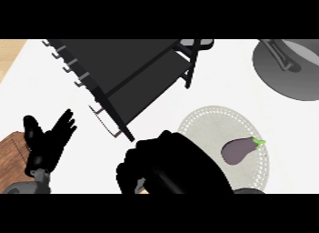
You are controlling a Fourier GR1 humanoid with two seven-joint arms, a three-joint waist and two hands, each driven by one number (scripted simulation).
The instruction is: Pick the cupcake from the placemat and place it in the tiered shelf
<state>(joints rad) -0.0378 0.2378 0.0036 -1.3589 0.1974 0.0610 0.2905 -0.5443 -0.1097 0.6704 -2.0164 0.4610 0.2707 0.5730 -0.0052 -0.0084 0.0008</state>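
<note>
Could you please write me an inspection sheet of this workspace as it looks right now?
Surface: white counter, with a wooden edge at the left.
Job's things: round placemat at the lower right; black tiered shelf at the top centre; the cupcake is not visible, perhaps hidden in the right hand.
Clutter: eggplant lying on the placemat; grey pot at the top right; wooden board at the lower left.
Hands: left hand open, fingers up, resting at the lower left; right hand curled over the placemat's left edge, its contents hidden.
Cables: nothing seen.
Surroundings: nothing seen.
</note>
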